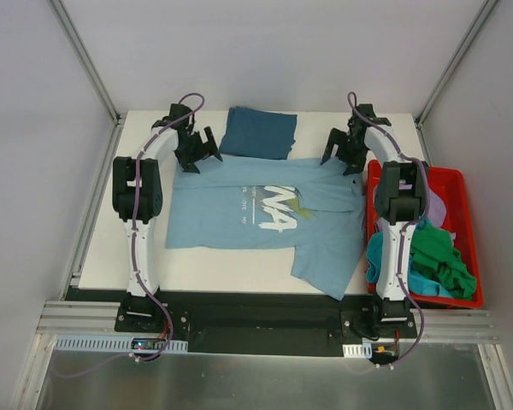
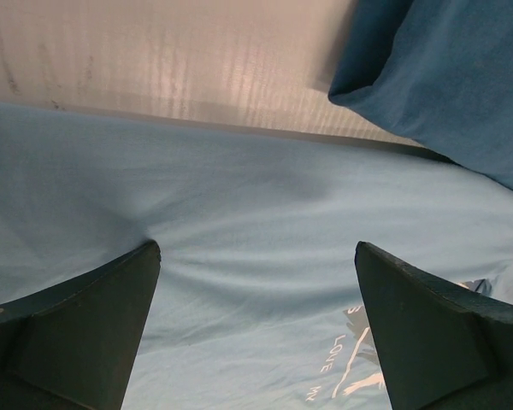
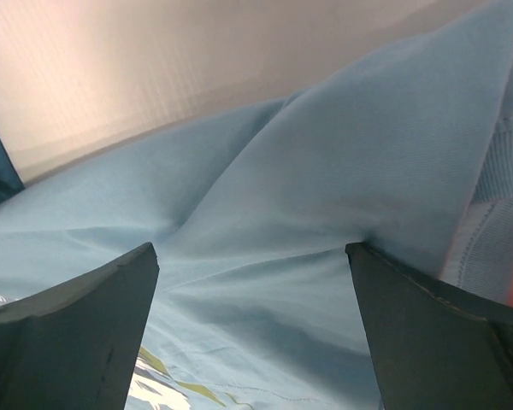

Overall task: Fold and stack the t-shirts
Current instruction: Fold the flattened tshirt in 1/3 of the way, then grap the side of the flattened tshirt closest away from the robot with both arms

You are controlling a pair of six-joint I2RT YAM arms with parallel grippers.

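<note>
A light sky-blue t-shirt (image 1: 256, 213) with white chest print lies spread on the table, one sleeve trailing toward the front right. A folded dark teal-blue t-shirt (image 1: 258, 132) lies behind it at the far edge. My left gripper (image 1: 197, 155) is open, its fingers pressed down on the sky-blue shirt's far left edge (image 2: 256, 282); the teal shirt shows in the upper right corner of that view (image 2: 445, 77). My right gripper (image 1: 342, 158) is open, fingers down on the shirt's far right part (image 3: 265, 256), where a fold ridges up.
A red plastic bin (image 1: 462, 184) stands at the table's right side, holding crumpled green (image 1: 445, 260) and turquoise (image 1: 378, 256) shirts. The white table (image 1: 166, 237) ends in a black strip at the near edge. Enclosure walls stand close on both sides.
</note>
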